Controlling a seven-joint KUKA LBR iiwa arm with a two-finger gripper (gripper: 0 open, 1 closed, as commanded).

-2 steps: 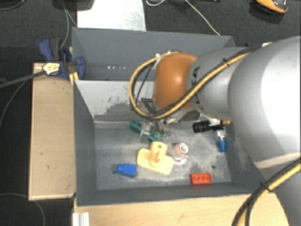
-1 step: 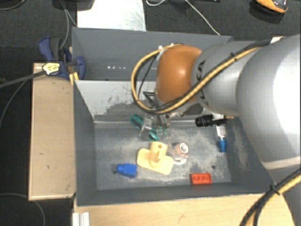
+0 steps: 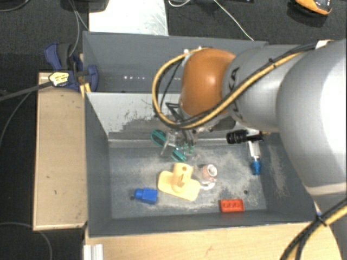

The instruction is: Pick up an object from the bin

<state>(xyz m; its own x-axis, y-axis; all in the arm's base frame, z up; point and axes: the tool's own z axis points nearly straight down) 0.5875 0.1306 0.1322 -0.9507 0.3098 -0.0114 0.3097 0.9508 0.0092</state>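
Observation:
My gripper (image 3: pixel 181 143) is low in the middle of the bin, under the arm's orange cover. A teal green thing (image 3: pixel 159 137) lies right at it; one end sticks out to the gripper's left and another teal piece (image 3: pixel 179 155) shows just below it. In front of the gripper lies a pale yellow plastic piece (image 3: pixel 178 184) with an upright peg. A small clear round thing (image 3: pixel 208 173) rests against its right side.
A small blue cap-like piece (image 3: pixel 145 195) lies at the front left, a red brick (image 3: pixel 231 205) at the front right. A white marker with a blue end (image 3: pixel 255 160) lies at the right. The arm covers the bin's right back part.

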